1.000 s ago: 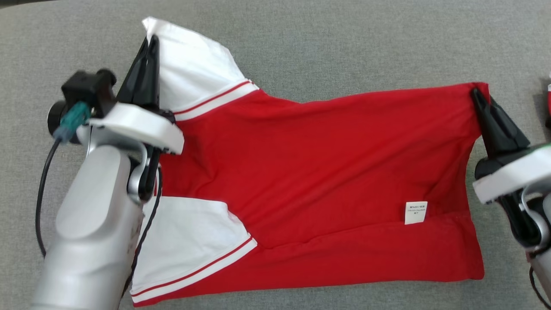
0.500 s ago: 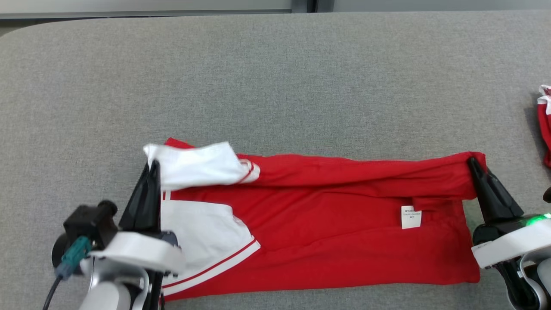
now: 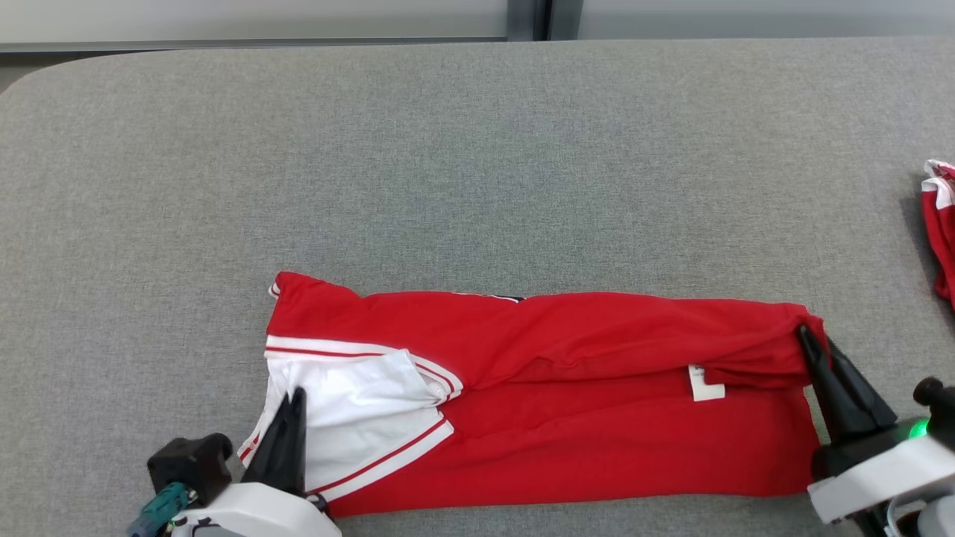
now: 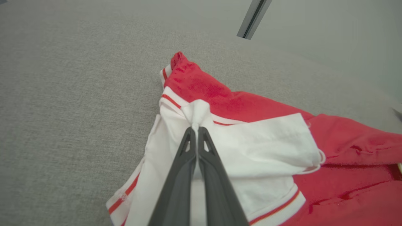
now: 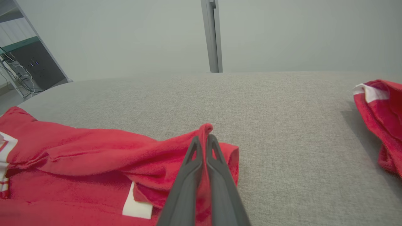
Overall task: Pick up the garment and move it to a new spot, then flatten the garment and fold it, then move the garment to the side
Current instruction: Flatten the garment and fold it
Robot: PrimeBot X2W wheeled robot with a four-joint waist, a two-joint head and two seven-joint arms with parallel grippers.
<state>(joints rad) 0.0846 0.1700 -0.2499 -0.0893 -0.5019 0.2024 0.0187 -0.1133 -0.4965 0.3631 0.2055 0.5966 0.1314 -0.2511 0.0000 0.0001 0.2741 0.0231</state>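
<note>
The garment [image 3: 567, 403] is a red shirt with white, red-striped sleeves, lying in a long folded band across the near part of the grey table. My left gripper [image 3: 297, 395] is shut on the white sleeve cloth at the garment's left end; in the left wrist view its tips [image 4: 197, 129] pinch a bunch of white fabric [image 4: 251, 141]. Over at the garment's right end, my right gripper [image 3: 809, 339] is shut on the red upper corner; the right wrist view shows red cloth [image 5: 125, 150] caught between its fingers [image 5: 204, 139]. A white label [image 3: 705, 382] shows near that end.
The grey fabric table [image 3: 477, 164] stretches wide behind the garment. Another red and white piece of cloth [image 3: 941, 224] lies at the table's right edge. A wall with a metal post [image 3: 528, 19] runs along the far side.
Both grippers have drawn the garment's far edge toward me, folding the top half over the lower half. The white sleeve now lies on the other sleeve. The head view shifted too.
</note>
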